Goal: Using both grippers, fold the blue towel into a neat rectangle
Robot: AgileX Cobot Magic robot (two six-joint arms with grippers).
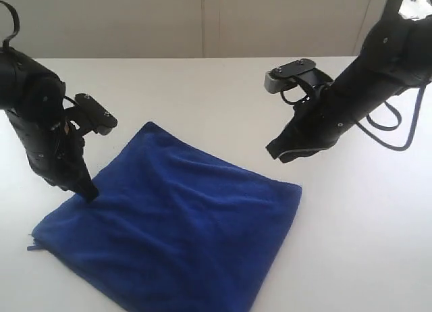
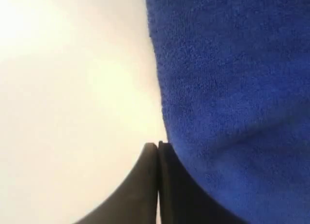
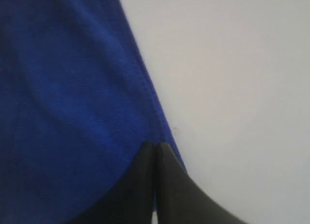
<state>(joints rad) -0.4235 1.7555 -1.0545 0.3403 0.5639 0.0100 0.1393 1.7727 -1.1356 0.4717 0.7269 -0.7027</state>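
Observation:
The blue towel point(image 1: 182, 224) lies spread flat on the white table point(image 1: 202, 89), roughly square, with a small thread tail at its near left corner point(image 1: 30, 247). My left gripper point(image 1: 88, 192) is down at the towel's left edge, shut. In the left wrist view its tips point(image 2: 158, 145) meet with nothing showing between them, and the towel's edge point(image 2: 227, 88) lies right beside them. My right gripper point(image 1: 275, 153) hangs shut, above the table and just beyond the towel's right corner point(image 1: 297, 188). Its closed tips point(image 3: 155, 145) show against the towel's hem point(image 3: 63, 88).
Bare white tabletop surrounds the towel on every side. A pale wall point(image 1: 202, 21) runs along the table's far edge. Black cables point(image 1: 398, 123) loop down from the right arm.

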